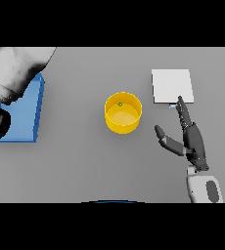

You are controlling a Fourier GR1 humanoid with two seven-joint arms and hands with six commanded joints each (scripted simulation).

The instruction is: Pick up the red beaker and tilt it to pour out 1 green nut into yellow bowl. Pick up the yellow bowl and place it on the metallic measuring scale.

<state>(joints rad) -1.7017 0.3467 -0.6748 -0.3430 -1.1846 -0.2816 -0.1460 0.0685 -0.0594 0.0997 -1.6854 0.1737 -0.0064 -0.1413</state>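
Right hand (192, 139) rests open, fingers straight, with the yellow bowl (123, 113) holding a green nut (120, 104) to its left; I judge pouring done, so next I grasp the bowl for the scale (171, 86) just ahead.

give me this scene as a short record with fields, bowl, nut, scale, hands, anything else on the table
bowl: yellow bowl, upright on the grey table, centre
nut: green nut inside the bowl, near its far wall
scale: metallic measuring scale, right of the bowl, bare
right hand: open, fingers straight, tips at the scale's near edge
left hand: not visible; only the left arm shows at upper left
other: blue tray at left
red beaker: not seen
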